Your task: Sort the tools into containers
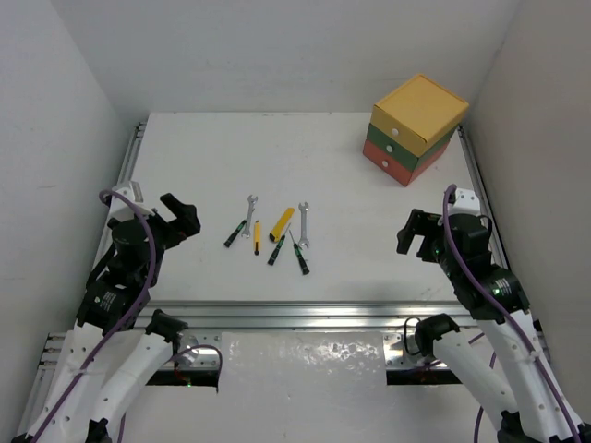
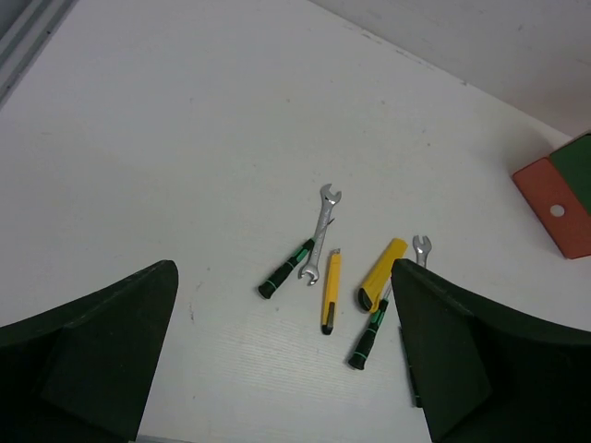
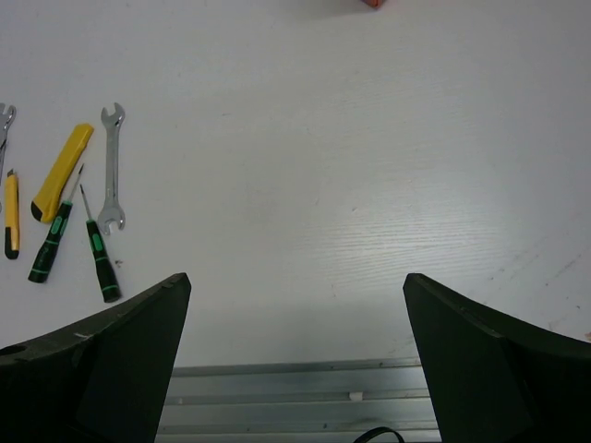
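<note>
Nearest you, your left claw (image 1: pixel 183 218) and right claw (image 1: pixel 413 232) both hang wide open and hold nothing, so I think the sorting has not begun. A bit further out, between them, the tools (image 1: pixel 257 237) lie close together on the table (image 1: pixel 185 157) (wrenches (image 1: pixel 303 224), two yellow cutters (image 1: pixel 282 223), screwdrivers (image 1: pixel 277 251)). Far off at the right sits the stack of drawers (image 1: pixel 414 129), all shut as far as I can see, so you likely need to pull one open first, or reach down and pinch a tool.
</note>
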Robot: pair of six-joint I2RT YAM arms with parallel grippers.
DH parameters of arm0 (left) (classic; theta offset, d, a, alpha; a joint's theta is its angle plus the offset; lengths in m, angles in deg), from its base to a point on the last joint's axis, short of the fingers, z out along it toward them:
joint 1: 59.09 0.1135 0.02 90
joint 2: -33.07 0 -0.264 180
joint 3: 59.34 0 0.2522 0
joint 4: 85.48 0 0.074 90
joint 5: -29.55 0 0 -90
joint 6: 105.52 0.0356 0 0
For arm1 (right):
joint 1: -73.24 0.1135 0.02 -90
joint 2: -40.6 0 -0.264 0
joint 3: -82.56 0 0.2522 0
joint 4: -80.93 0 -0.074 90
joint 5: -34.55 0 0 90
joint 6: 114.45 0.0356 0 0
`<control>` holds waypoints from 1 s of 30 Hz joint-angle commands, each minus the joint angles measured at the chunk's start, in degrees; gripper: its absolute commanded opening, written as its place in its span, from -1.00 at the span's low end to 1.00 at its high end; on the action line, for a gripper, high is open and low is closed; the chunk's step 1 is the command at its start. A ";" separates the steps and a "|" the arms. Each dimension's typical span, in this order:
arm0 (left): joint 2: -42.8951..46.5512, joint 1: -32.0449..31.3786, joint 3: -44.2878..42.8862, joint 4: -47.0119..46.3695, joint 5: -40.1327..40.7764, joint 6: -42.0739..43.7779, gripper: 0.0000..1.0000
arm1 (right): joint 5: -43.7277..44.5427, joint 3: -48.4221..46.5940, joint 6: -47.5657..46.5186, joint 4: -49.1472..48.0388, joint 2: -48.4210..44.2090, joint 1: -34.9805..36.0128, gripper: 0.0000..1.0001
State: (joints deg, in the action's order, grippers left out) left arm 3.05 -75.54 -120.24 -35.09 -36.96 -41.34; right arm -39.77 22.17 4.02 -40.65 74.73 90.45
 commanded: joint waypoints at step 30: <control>-4.26 0.36 1.17 -4.28 -6.96 2.09 0.99 | 30.19 -60.62 8.98 -19.10 82.13 -0.07 0.69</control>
State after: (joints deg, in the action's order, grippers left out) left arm -1.73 -75.54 -119.43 -36.25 -42.78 -39.92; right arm -16.84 -28.25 17.83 -62.13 151.80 90.34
